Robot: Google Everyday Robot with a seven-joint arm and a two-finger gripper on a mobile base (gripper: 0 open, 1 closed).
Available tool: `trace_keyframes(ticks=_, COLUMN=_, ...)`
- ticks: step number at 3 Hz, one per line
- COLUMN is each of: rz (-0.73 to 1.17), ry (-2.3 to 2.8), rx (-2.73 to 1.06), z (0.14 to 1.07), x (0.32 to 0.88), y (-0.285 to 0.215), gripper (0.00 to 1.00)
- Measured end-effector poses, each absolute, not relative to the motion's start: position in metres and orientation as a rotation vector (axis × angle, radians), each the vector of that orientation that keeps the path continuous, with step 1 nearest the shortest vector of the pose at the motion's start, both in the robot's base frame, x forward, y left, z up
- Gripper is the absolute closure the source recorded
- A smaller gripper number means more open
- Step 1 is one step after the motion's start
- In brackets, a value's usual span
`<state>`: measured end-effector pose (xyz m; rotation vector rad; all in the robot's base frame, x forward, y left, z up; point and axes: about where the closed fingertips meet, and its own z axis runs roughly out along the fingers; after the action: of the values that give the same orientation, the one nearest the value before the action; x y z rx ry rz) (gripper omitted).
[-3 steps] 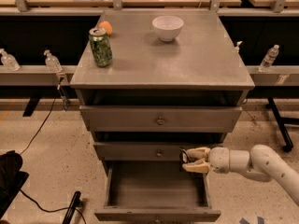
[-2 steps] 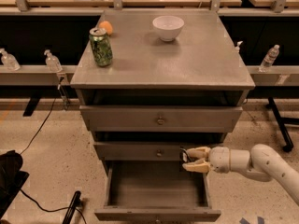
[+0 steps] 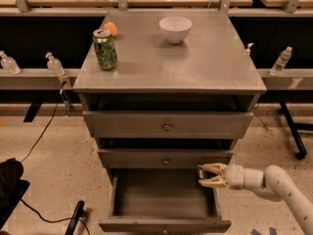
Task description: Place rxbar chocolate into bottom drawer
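The bottom drawer [image 3: 164, 224] of the grey cabinet is pulled open and its inside looks bare. My gripper [image 3: 207, 176] reaches in from the right, level with the drawer's right rear corner and just under the middle drawer's front. A small dark flat thing with a pale patch, the rxbar chocolate [image 3: 200, 173], sits between the fingertips, held over the drawer's right side. The fingers [image 3: 215, 167] are closed on it.
On the cabinet top [image 3: 210, 67] stand a green patterned can [image 3: 105, 49], an orange [image 3: 111, 29] and a white bowl [image 3: 175, 29]. The middle drawer [image 3: 166, 158] and top drawer [image 3: 167, 125] are shut. Bottles stand on side ledges; a cable and dark objects lie on the floor at left.
My gripper has shifted slightly down and to the right with the bar still in it. Nothing else has moved.
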<state>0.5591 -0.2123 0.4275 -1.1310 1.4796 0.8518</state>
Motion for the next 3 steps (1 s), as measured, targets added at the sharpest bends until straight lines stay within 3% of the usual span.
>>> trace_keyframes(ticks=2, rz=0.794, ry=1.39, rx=-1.152, z=0.381, x=0.566, y=-0.236, gripper=1.0)
trace_keyframes(ticks=3, rz=0.872, ry=1.279, rx=-1.143, z=0.368, x=0.567, y=-0.2, gripper=1.0)
